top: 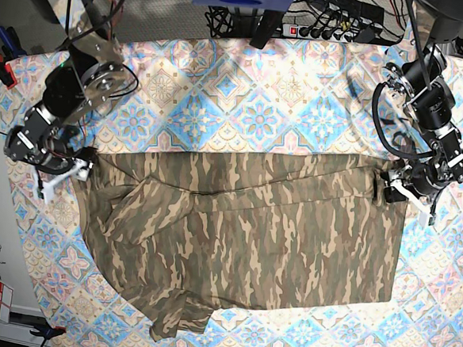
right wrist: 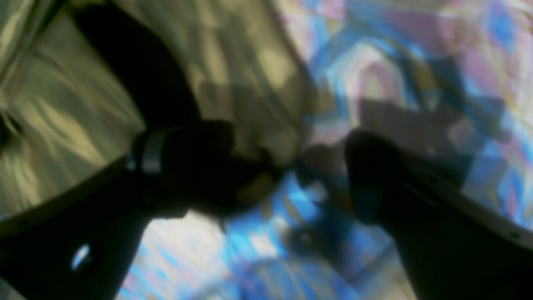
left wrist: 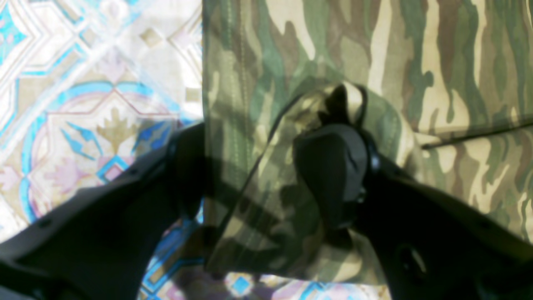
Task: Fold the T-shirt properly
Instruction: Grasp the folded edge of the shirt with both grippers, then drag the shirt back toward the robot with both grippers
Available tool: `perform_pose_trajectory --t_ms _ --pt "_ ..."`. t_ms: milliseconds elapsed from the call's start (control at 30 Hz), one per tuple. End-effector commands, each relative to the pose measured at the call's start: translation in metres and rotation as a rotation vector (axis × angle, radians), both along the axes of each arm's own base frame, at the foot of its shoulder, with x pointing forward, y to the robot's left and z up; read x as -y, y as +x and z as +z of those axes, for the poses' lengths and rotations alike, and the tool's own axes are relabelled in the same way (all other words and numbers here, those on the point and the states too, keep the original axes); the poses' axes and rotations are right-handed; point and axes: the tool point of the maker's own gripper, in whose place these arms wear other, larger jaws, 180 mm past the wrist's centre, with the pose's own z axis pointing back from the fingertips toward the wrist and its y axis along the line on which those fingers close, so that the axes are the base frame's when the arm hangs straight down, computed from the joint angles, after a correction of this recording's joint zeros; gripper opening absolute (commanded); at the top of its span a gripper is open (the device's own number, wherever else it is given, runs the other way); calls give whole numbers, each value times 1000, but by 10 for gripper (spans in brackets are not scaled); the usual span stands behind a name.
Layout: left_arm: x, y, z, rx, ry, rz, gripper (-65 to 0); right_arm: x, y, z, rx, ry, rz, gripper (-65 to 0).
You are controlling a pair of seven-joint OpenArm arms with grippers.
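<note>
Camouflage T-shirt [top: 243,230] between left gripper [top: 393,187], right gripper [top: 79,165].

Right wrist view is all blur: the T-shirt [right wrist: 62,104] is just smeared olive beside the tablecloth [right wrist: 395,62]. The right gripper [right wrist: 287,175] fingertips are dark shapes, contact with cloth unclear.

Pastel diamond-patterned tablecloth [top: 252,103], power strip [top: 329,28] to one side.
</note>
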Motion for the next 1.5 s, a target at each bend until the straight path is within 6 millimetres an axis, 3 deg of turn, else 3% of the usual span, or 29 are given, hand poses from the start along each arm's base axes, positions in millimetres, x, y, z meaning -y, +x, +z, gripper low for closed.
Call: perform_pose_trajectory --t_ms 0,133,333,400,533,800,967,1133,1233,1467 --pt "-3 -1 2 -19 9 -9 -248 9 22 18 66 0 -5 -117" --pt "-3 0 2 -19 8 -10 -248 -8 34 12 102 91 -18 -118" --pt "9 3 0 -19 -8 -22 -252 -16 35 9 93 119 -11 -130" --pt "20 5 -4 -18 -27 -30 -252 -16 34 8 91 119 -11 -185" --pt "25 5 -6 -21 -35 -33 -264 -16 33 7 82 118 -8 -334" --pt "47 15 -7 -25 -40 -90 -615 -22 20 0 -22 95 56 -587" --pt "61 8 -15 -96 -14 -178 -640 -17 16 0 -58 56 96 -613" --pt "65 -10 -27 -135 -20 -182 -642 2 1 -3 -100 30 80 -613" --pt "62 -38 -42 -182 -12 -179 -642 12 -11 -7 -125 19 70 -615" --pt "39 -90 -49 -254 89 -187 -642 26 -31 -14 -159 -12 54 -615"
